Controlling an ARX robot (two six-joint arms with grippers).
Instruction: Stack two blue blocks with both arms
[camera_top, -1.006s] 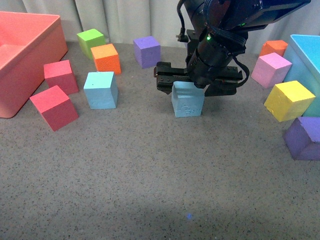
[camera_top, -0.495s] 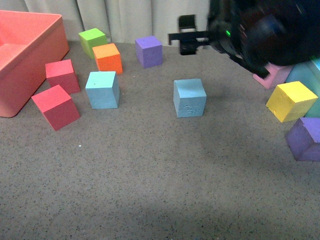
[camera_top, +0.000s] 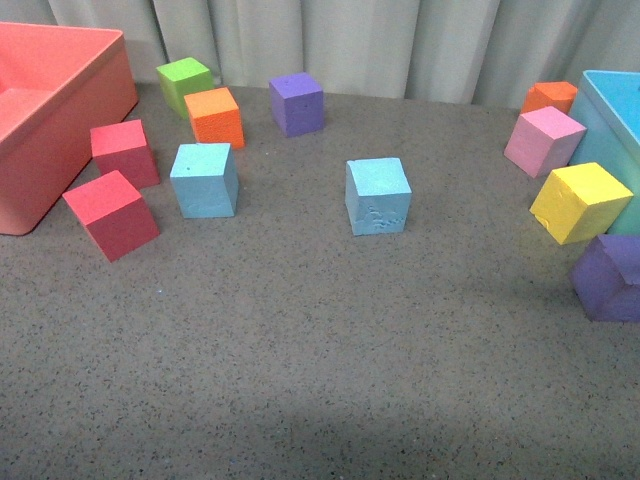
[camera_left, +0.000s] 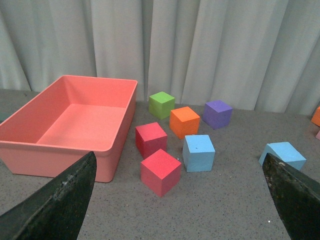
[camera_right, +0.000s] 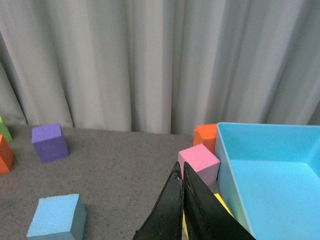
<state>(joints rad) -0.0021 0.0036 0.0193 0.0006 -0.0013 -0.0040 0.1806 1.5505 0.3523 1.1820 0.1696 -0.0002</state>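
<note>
Two blue blocks rest apart on the grey table. One blue block (camera_top: 204, 180) sits left of centre beside the red cubes; it also shows in the left wrist view (camera_left: 198, 153). The other blue block (camera_top: 378, 196), with a scuffed front face, stands mid-table (camera_left: 282, 155) (camera_right: 56, 216). Neither arm appears in the front view. My left gripper (camera_left: 178, 154) is open and empty, held back from the cubes. My right gripper (camera_right: 180, 169) is shut on nothing, raised near the turquoise bin, well away from the scuffed block.
A salmon bin (camera_top: 40, 110) fills the far left, with two red cubes (camera_top: 110, 213) by it. Green (camera_top: 183, 82), orange (camera_top: 214, 116) and purple (camera_top: 296, 103) cubes line the back. A turquoise bin (camera_top: 612, 120) stands at the right with pink (camera_top: 542, 140), yellow (camera_top: 580, 202), purple (camera_top: 610, 278) cubes.
The right arm, which was over the scuffed blue block, has lifted away up and to the right and left the front view. The block stays on the table.
</note>
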